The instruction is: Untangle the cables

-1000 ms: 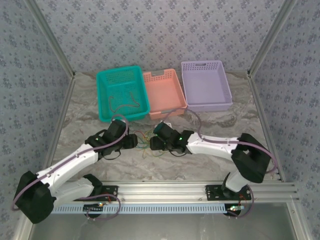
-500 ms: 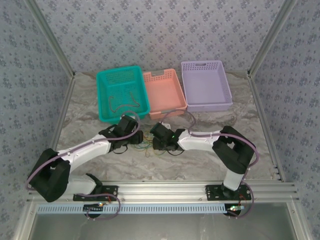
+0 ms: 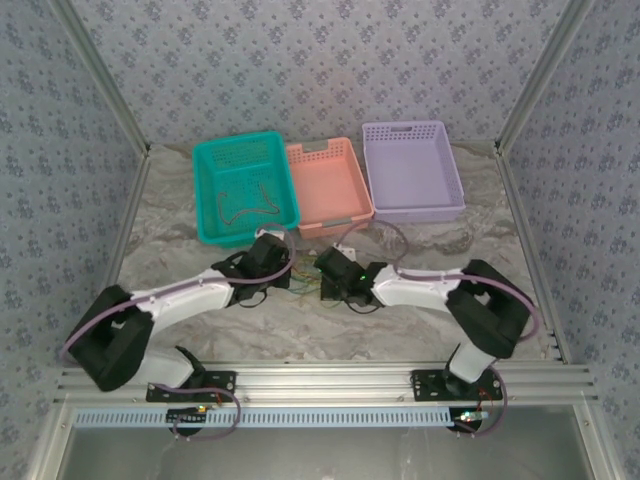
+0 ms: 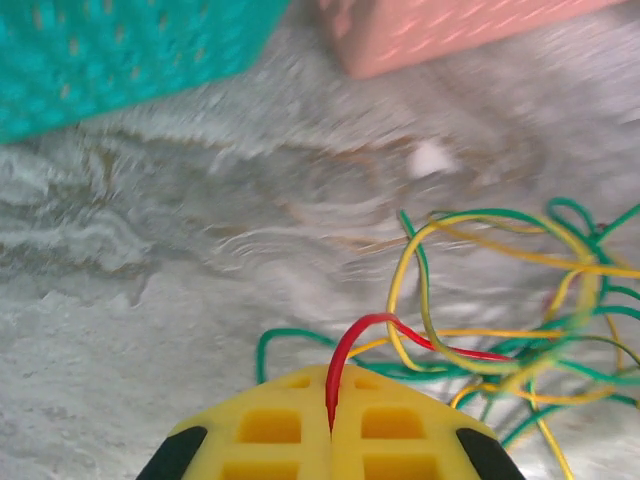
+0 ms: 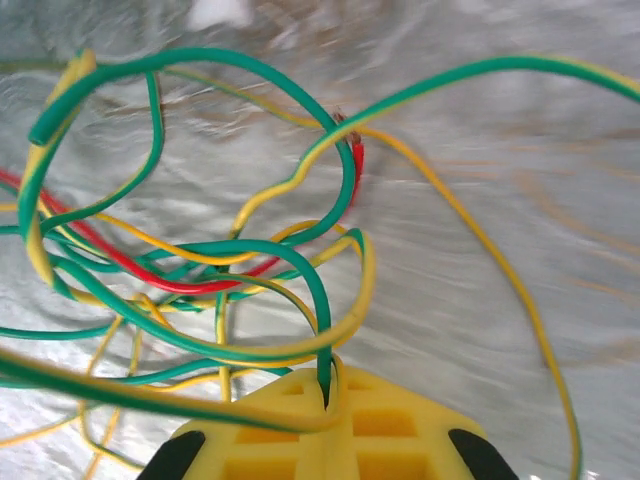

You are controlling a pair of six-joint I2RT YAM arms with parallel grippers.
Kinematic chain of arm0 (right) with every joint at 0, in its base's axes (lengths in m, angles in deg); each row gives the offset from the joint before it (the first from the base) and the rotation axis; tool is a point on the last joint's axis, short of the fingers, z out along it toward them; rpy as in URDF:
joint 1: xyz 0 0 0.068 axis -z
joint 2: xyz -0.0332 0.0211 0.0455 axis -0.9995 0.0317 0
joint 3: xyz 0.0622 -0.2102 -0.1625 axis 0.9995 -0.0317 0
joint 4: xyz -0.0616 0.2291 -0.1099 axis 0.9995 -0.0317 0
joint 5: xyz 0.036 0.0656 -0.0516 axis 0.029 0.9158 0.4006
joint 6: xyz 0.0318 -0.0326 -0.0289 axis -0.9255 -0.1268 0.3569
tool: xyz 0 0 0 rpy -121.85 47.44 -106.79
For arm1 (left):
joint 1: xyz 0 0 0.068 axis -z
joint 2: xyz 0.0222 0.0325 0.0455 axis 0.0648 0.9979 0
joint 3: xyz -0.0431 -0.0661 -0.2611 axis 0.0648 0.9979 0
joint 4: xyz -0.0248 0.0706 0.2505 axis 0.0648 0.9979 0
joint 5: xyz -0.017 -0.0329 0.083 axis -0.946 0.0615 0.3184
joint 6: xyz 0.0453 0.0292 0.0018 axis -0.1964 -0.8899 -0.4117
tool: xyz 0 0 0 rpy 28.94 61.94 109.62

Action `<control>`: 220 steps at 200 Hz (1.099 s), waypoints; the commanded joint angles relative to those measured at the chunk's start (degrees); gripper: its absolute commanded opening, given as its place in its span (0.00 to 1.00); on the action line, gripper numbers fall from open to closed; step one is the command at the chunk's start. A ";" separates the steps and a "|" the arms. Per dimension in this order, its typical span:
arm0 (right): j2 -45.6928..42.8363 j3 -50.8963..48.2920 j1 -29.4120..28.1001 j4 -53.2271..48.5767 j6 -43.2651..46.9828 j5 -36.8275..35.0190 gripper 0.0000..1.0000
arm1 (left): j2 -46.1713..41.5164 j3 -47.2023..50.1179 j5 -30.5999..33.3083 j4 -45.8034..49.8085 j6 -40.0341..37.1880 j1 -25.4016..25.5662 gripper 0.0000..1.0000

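Red wire (image 4: 368,319) was pinched by the stretched-out left gripper (image 4: 330,392) at 9 o'clock of the cables (image 3: 303,284), and the low right gripper (image 5: 325,392) at 3 o'clock pinched green wire (image 5: 322,330).

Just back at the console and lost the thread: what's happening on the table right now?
Both arms are working on the tangle of green, yellow and red wires on the table. The left gripper is shut on a red wire. The right gripper is shut on a green wire. The wires between them are looped through each other and not yet separated. One dark cable lies in the teal basket.
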State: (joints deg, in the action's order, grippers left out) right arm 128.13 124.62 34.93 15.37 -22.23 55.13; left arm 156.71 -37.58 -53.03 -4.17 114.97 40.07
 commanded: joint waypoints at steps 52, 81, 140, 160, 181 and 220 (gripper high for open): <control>-30.09 -12.09 18.31 -14.27 2.52 -1.60 0.00 | -20.02 -6.17 0.60 6.37 2.92 -1.54 0.00; -33.87 -11.14 22.54 -17.57 4.18 -0.02 0.00 | -20.05 -6.72 -4.04 4.16 5.13 -1.72 0.00; -28.36 -11.05 31.41 -14.60 9.23 9.26 0.11 | -23.96 -8.84 -6.59 4.24 8.46 -1.59 0.00; -31.62 -8.98 27.77 -16.12 9.97 6.86 0.34 | -23.96 -9.28 -7.01 3.81 9.39 -1.59 0.00; -38.08 -5.44 20.30 -20.43 7.62 -0.89 0.51 | -23.52 -8.89 -7.09 2.61 10.63 -1.58 0.00; -46.35 -4.79 2.32 -13.86 -2.68 -12.12 0.68 | -22.91 -7.56 -7.88 -0.83 13.06 -1.52 0.00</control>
State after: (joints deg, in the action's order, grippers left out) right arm 84.59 119.75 45.16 -2.51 -17.97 52.09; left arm 133.46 -45.10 -59.39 -1.42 125.71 38.39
